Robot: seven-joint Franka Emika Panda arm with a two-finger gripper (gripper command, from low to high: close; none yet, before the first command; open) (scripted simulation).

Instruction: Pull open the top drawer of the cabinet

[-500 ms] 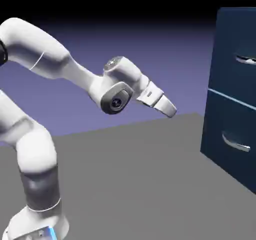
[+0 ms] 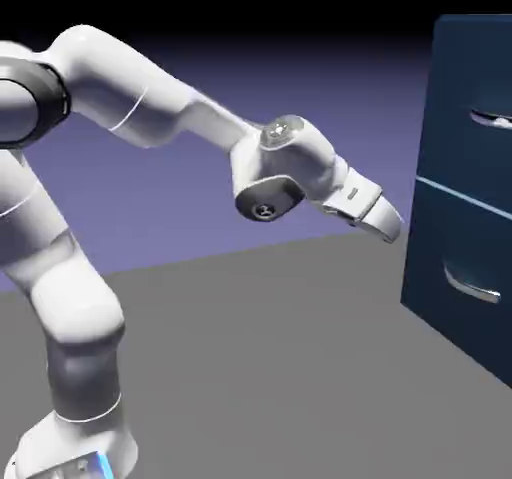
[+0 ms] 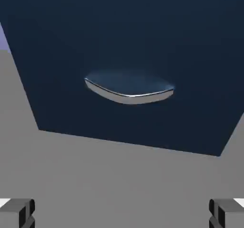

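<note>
White gripper (image 2: 388, 229) open, nothing held, seemingly just short of navy cabinet's (image 2: 465, 187) near edge

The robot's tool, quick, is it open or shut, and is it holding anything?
Tool: open wide, holding nothing; the silver handle isn't between its tips.

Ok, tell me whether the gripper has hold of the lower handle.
No, the gripper stands open, and the lower handle lies beyond its fingertips.
</note>
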